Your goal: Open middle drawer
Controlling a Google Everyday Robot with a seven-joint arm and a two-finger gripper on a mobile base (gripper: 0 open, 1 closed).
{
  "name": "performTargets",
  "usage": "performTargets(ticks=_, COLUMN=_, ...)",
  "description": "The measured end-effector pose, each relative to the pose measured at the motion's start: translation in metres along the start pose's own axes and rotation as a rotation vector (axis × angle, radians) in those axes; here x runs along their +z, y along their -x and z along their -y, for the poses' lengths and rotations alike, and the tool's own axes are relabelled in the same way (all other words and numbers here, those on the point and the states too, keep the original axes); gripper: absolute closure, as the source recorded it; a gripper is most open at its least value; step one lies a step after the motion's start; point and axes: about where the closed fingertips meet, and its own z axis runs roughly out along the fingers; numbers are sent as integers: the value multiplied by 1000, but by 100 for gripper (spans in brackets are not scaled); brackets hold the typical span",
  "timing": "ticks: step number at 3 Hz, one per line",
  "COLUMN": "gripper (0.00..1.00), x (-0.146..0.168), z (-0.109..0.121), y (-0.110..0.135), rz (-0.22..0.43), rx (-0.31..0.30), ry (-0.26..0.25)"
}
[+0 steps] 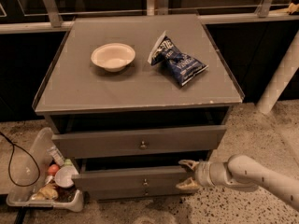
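The grey cabinet has three drawers. The middle drawer (117,179) has a low flat front with a small round metal knob (145,182) at its centre, and it stands a little way out. My gripper (188,175) is at the right end of this front, reaching in from the right. It is open. One finger (188,163) lies over the top edge of the front and the other finger (186,186) lies at its lower edge. My pale arm (252,174) runs off to the lower right.
The top drawer (107,142) above also stands out a little, and a narrow bottom drawer (121,194) sits below. On the cabinet top (84,90) are a white bowl (113,56) and a blue chip bag (180,62). A plastic tray of clutter (42,190) and a black cable (14,157) lie on the floor at left. A white post (280,78) stands at right.
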Motion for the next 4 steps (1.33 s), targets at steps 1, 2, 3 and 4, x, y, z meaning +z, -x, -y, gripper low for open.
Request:
performTargets(ticks=1, gripper=14, x=-2, z=1, y=2, rz=0, rx=0, ry=0)
performTargets(ticks=2, gripper=38, x=-26, z=-61, y=-14, rz=17, rx=-27, ry=71)
performTargets(ticks=3, gripper=60, x=-29, z=-63, y=-10, rz=18, rx=-29, ry=75)
performTargets(ticks=4, gripper=84, x=-33, z=-61, y=-5, rz=18, rx=-29, ry=75)
